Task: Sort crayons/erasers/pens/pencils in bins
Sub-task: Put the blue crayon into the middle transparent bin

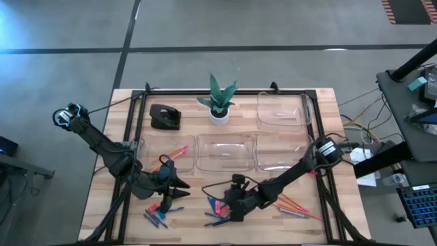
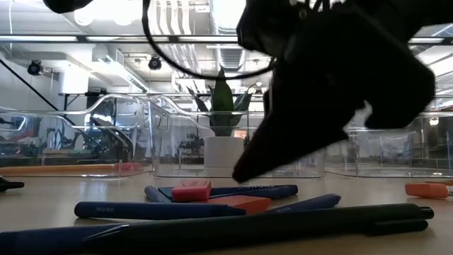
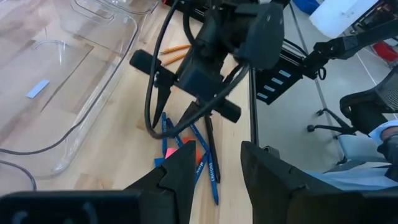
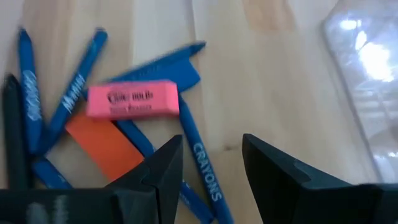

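A pile of blue crayons (image 4: 198,158), a pink eraser (image 4: 134,99), an orange eraser (image 4: 102,146) and a black pen (image 4: 12,137) lies on the wooden table near its front edge (image 1: 217,210). My right gripper (image 1: 229,206) hangs open just above this pile (image 2: 241,173), slanting down, its fingers (image 4: 165,168) touching nothing. My left gripper (image 1: 183,183) hovers open to the pile's left, above the table, with nothing between its fingers (image 3: 186,168). Clear bins (image 1: 225,154) stand in a row behind; the left one (image 1: 147,158) holds orange pencils (image 1: 176,149).
A second small pile of crayons and pens (image 1: 157,217) lies near the front left. Loose orange pencils (image 1: 295,203) lie at the front right. A potted plant (image 1: 218,109), a black desk object (image 1: 164,117) and another bin (image 1: 281,109) stand at the back.
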